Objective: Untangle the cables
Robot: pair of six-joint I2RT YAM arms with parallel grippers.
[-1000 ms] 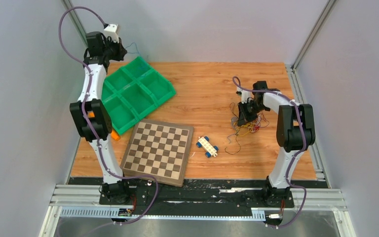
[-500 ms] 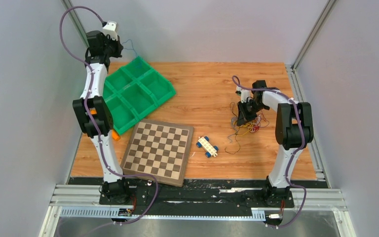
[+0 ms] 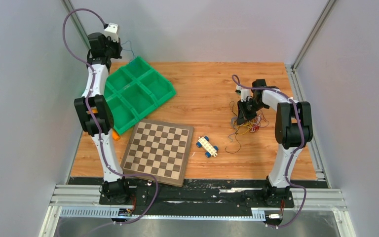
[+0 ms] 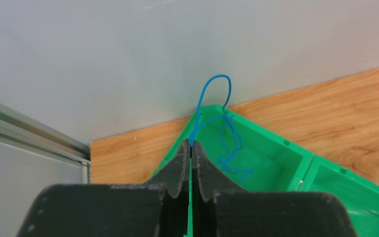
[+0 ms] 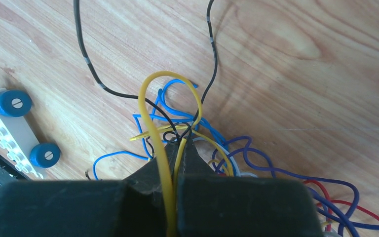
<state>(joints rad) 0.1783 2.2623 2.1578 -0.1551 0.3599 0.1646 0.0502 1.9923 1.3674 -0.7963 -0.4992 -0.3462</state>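
**One Blue Strand Over the Tray, the Rest in a Knot**

The green tray [image 3: 134, 93], the only container, sat at the far left of the worktop [image 3: 202, 89], divided into six compartments. A single blue cable [image 4: 225, 113] looped up from the left fingers [image 4: 191, 144], which were pressed together on it above the tray's far corner. Its loose end drooped into that corner compartment.

Well apart, on the right side of the worktop, the other cables [image 3: 249, 126] lay in one tangled clump of yellow, blue, purple, red and black. The right fingers [image 5: 181, 140] were down in this clump, pinching a yellow cable [image 5: 153, 113] that arched up in front of them. One black strand [image 3: 233, 145] trailed toward the near edge.

Also on the worktop were one chessboard [image 3: 159, 150], one white toy car [image 3: 207, 146] with four blue wheels, and one small orange object [image 3: 114, 135] beside the tray.
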